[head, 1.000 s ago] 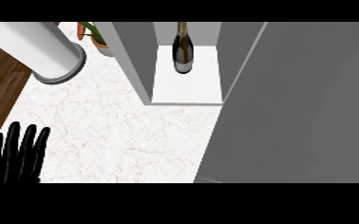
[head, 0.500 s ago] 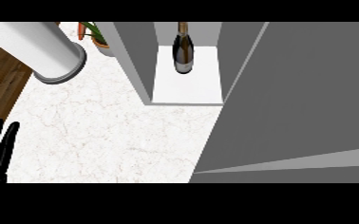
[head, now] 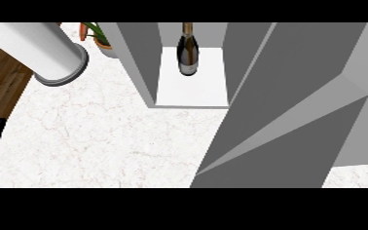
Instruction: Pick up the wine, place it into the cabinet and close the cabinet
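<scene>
You see the wine [head: 188, 53] upright inside the cabinet [head: 140, 61]. Left hand [head: 1, 127] barely shows at the left edge, so you cannot tell its state.

Operator: State the bench [head: 108, 141] finish.
Technician: Smooth white stone, marble-like, with faint veining.
Operator: And the cabinet [head: 140, 58]?
Technician: Plain matt grey panels; the inner shelf [head: 193, 88] is matt white. The wine bottle [head: 188, 53] is dark glossy glass. The floor [head: 10, 78] is dark grained wood.

A dark glass wine bottle [head: 188, 54], gold-necked; grey cabinet [head: 140, 61], white inside floor; white marble surface [head: 108, 141], faintly veined; dark brown wood floor [head: 10, 80] left.
</scene>
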`<state>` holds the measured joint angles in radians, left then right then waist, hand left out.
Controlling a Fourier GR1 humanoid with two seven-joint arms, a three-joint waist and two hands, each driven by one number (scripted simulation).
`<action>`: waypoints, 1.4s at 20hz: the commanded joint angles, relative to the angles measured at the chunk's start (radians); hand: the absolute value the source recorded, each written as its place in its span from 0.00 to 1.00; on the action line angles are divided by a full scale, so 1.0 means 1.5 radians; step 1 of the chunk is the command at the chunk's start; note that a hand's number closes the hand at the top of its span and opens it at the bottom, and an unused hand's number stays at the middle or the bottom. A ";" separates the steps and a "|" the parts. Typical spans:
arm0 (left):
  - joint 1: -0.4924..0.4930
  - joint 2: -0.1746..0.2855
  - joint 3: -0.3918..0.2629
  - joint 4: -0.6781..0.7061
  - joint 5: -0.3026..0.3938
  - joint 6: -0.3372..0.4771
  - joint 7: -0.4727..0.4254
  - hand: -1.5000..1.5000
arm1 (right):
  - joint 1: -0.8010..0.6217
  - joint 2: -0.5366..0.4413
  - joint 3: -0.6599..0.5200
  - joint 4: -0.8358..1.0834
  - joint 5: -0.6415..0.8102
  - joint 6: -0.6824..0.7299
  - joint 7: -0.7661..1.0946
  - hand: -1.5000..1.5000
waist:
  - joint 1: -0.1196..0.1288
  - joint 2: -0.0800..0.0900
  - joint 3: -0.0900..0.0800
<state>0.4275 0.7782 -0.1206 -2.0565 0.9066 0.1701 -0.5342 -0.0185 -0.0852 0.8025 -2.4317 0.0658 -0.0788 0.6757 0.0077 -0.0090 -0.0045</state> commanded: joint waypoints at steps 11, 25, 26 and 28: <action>-0.046 -0.022 0.010 0.002 0.031 -0.028 0.049 0.00 | -0.332 0.051 0.070 0.131 0.008 -0.240 0.074 1.00 | 0.015 0.006 0.000; -0.068 -0.067 -0.012 0.017 -0.023 0.001 0.065 0.00 | -0.751 0.056 -0.132 0.501 -0.207 -0.317 -0.024 1.00 | 0.023 0.008 0.002; -0.052 -0.069 -0.013 -0.029 -0.019 0.014 0.071 0.00 | -0.760 0.056 -0.155 0.546 -0.191 -0.295 -0.045 1.00 | 0.028 0.008 0.002; -0.101 -0.072 -0.003 0.039 -0.012 -0.004 0.080 0.00 | -0.777 0.056 -0.178 0.590 -0.162 -0.236 -0.067 1.00 | 0.009 0.010 0.002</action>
<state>0.3152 0.6856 -0.1217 -2.0286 0.8984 0.1582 -0.4301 -1.0705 -0.0080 0.6093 -1.7004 -0.1899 -0.4926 0.6266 0.0365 0.0040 -0.0021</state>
